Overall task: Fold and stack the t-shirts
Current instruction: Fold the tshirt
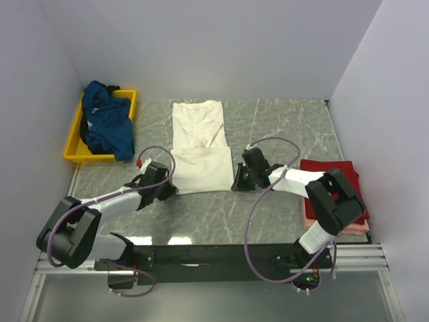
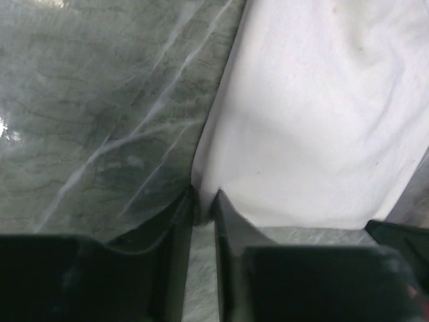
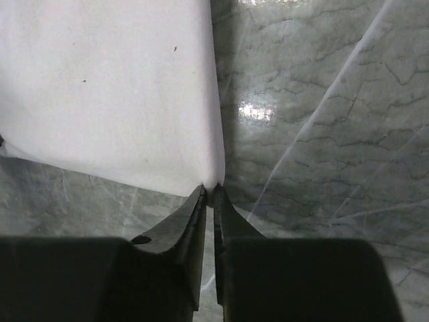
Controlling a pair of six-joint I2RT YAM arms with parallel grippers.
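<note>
Grey-green veined worktop [image 1: 288,127], bare white walls on three sides. Dead centre: cream-white t-shirt [image 1: 200,144], spread flat, near part looking doubled over. Left end effector [image 2: 204,201] pinched onto the near-left corner, right end effector [image 3: 214,193] nipped tight on the near-right corner, barely a sliver of gap at either.

Off to the far left, dark teal-blue t-shirt [image 1: 110,127] heaped in a yellow tray [image 1: 87,159]. Over on the right, red t-shirt [image 1: 335,173] folded and sitting on top of a pale pink t-shirt [image 1: 309,218].

Handling call: light, limp, no stiffness whatsoever. Bound to sag and drape between the two grips, and likely to slide easily over that glossy stone. Best taken just as now, by corners or hem, both sides level, to keep the fold square. Easy to lose a thin layer from a shallow pinch.

Checking for brands or labels: nothing legible, no print, no tag showing.
</note>
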